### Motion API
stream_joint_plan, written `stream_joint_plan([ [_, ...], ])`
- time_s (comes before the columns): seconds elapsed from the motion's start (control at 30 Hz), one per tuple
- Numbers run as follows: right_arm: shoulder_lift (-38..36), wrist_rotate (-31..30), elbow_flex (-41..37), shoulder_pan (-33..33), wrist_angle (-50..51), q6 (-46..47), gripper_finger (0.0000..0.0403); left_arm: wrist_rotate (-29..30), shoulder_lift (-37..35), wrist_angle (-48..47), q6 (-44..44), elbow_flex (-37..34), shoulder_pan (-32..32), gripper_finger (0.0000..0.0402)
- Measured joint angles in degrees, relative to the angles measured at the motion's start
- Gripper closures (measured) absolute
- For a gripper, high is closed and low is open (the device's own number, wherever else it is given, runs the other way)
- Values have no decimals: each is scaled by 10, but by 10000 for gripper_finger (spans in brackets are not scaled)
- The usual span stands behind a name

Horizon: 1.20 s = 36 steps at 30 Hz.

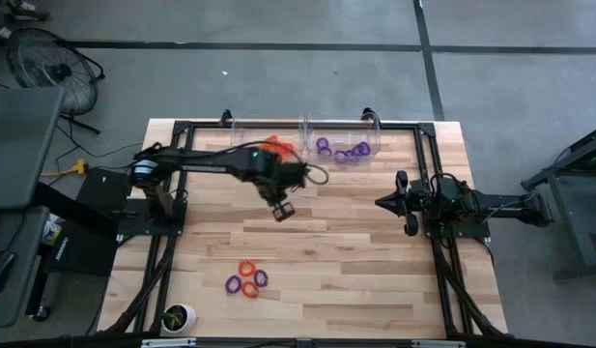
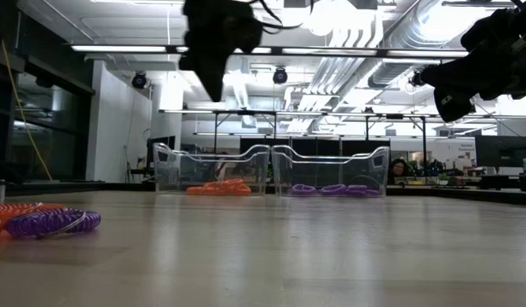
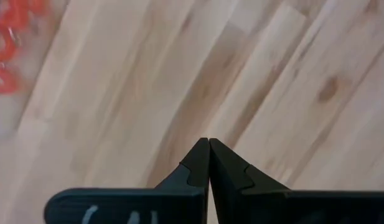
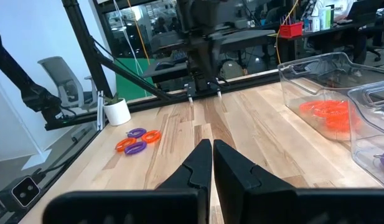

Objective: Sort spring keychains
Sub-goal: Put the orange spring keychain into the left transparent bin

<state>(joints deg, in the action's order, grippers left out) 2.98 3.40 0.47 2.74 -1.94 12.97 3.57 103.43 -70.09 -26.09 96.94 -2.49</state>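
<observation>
Several spring keychains, orange and purple, lie in a small cluster (image 1: 246,280) on the table near its near edge; they show in the low view (image 2: 43,222) and the right wrist view (image 4: 137,141). More orange ones sit in the left clear bin (image 1: 275,145), purple ones in the right clear bin (image 1: 342,149). My left gripper (image 1: 283,211) hangs shut and empty above the table's middle, in front of the bins; its closed fingertips (image 3: 208,144) show in its wrist view. My right gripper (image 1: 383,202) waits shut at the table's right side, its fingertips (image 4: 212,144) together.
The two clear bins (image 2: 271,170) stand side by side at the table's far edge. A small white pot with a plant (image 1: 177,316) stands at the near left corner. Black frame rails (image 1: 162,251) run along the table's left and right sides.
</observation>
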Motion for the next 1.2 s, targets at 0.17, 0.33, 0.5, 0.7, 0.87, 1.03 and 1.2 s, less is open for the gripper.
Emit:
stream_joint_plan([
  [0.17,0,0,0,0,0,0,391,-3,-66,27,-52,-109,48,401],
  [0.33,0,0,0,0,0,0,391,-16,-119,41,-127,-201,104,401],
  [0.5,0,0,0,0,0,0,391,-15,-155,57,-197,-269,160,401],
  [0.7,0,0,0,0,0,0,391,-16,-178,94,-259,-329,228,401],
  [0.87,0,0,0,0,0,0,391,-13,-177,109,-300,-353,273,401],
  [1.03,0,0,0,0,0,0,391,-14,-177,164,-314,-369,310,401],
  [1.2,0,0,0,0,0,0,391,-11,-177,231,-304,-390,340,401],
])
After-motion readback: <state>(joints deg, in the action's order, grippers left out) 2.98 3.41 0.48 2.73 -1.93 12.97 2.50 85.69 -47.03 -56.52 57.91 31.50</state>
